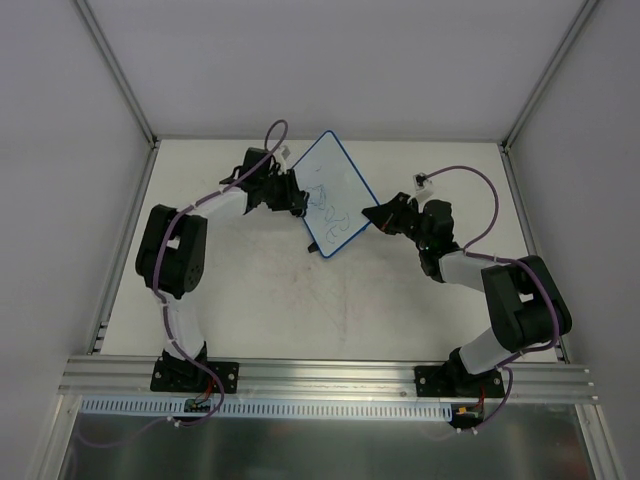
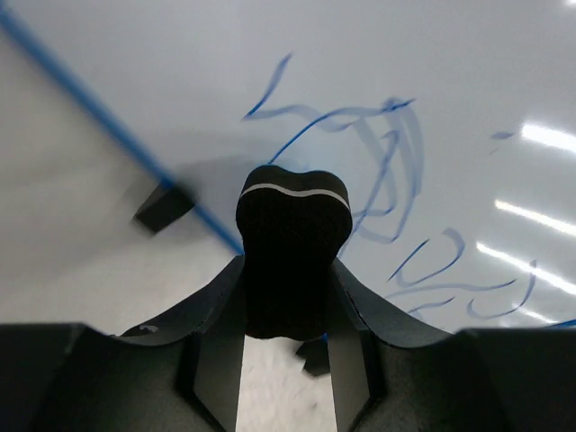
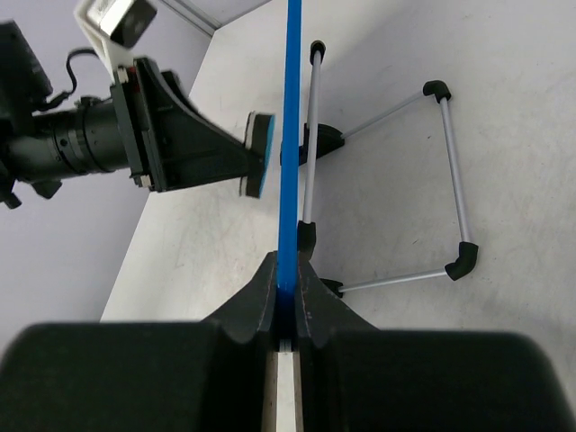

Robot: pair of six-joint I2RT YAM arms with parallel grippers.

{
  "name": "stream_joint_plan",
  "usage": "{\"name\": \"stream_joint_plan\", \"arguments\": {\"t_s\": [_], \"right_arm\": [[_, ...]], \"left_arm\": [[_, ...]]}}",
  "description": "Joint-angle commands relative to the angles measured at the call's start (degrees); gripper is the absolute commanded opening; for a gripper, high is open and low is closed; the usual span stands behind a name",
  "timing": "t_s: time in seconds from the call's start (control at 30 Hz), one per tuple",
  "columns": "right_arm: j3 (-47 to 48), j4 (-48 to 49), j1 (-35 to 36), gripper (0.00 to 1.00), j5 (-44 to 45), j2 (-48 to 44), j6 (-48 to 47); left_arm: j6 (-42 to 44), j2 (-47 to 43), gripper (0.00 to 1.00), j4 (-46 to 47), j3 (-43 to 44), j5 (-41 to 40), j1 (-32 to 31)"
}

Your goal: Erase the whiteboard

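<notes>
Wiping is the step: my left hand (image 2: 290,265) pinches the eraser (image 2: 292,207) just beside the whiteboard (image 1: 335,190), which my right hand (image 3: 286,288) clamps by its rim, upper centre of the top view. Next I'd press onto the blue scribbles (image 2: 387,153) and sweep.

left arm (image 1: 172,250) is bowing out to the left at the elbow, then reaching up and in toward the middle, with the wrist pointing right. left gripper (image 1: 297,203) is clamping a small black eraser (image 2: 292,216), fingers (image 2: 225,306) hugging both its sides and its rounded end poking out past the tips. right arm (image 1: 515,305) is doing the mirror thing, elbow sticking out right, forearm angling up and left. right gripper (image 1: 377,216) is pinching the blue rim of the whiteboard (image 1: 335,190) edge-on, jaws squeezing tight on it. the two grippers are facing each other.
</notes>
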Motion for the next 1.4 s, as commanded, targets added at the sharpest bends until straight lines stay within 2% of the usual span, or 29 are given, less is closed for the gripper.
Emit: {"name": "stream_joint_plan", "arguments": {"t_s": [0.0, 0.13, 0.23, 0.33, 0.4, 0.43, 0.6, 0.77, 0.83, 1.0, 1.13, 1.37], "right_arm": [[1.76, 3.09, 1.32, 0.00, -3.14, -0.46, -3.61], [1.67, 3.00, 1.32, 0.00, -3.14, -0.72, -3.69], [1.58, 3.00, 1.41, 0.00, -3.14, -0.73, -3.69], [1.76, 3.09, 1.49, 0.00, -3.14, -0.55, -3.61], [1.76, 3.09, 1.49, 0.00, -3.23, -0.46, -3.43], [1.76, 3.09, 1.49, 0.00, -3.23, -0.37, -3.34], [1.49, 3.09, 1.49, 0.00, -3.05, -0.81, -3.52], [1.67, 3.18, 1.49, 0.00, -3.23, -0.29, -3.25], [1.67, 3.18, 1.49, 0.00, -3.32, -0.29, -3.08], [1.67, 3.18, 1.49, 0.00, -3.32, -0.29, -3.08], [1.58, 3.18, 1.49, 0.00, -3.23, -0.37, -3.08], [1.85, 3.18, 1.49, 0.00, -3.49, -0.11, -2.99]], "left_arm": [[-3.70, -11.57, 0.00, -1.99, -6.40, -5.27, 1.42], [-7.22, -20.18, 0.01, -5.67, -15.02, -11.86, 2.73], [-8.19, -24.32, 0.08, -10.85, -20.12, -14.69, 3.96], [-7.84, -24.33, 0.23, -16.81, -22.50, -14.79, 4.32], [-7.31, -23.98, 0.23, -19.82, -23.29, -13.99, 4.23], [-7.22, -23.89, 0.27, -21.83, -23.91, -14.43, 4.32], [-5.38, -22.31, 0.26, -27.30, -27.07, -17.67, 3.53], [-6.34, -24.85, 0.34, -29.41, -29.36, -22.07, 2.74], [-6.17, -25.12, 0.40, -29.76, -29.36, -23.04, 2.74], [-5.82, -22.75, 0.54, -29.85, -28.57, -24.54, 2.74], [-5.64, -21.25, 0.60, -29.85, -27.69, -25.59, 2.56], [-6.87, -23.97, 0.62, -29.85, -27.25, -29.81, 0.72]]}}
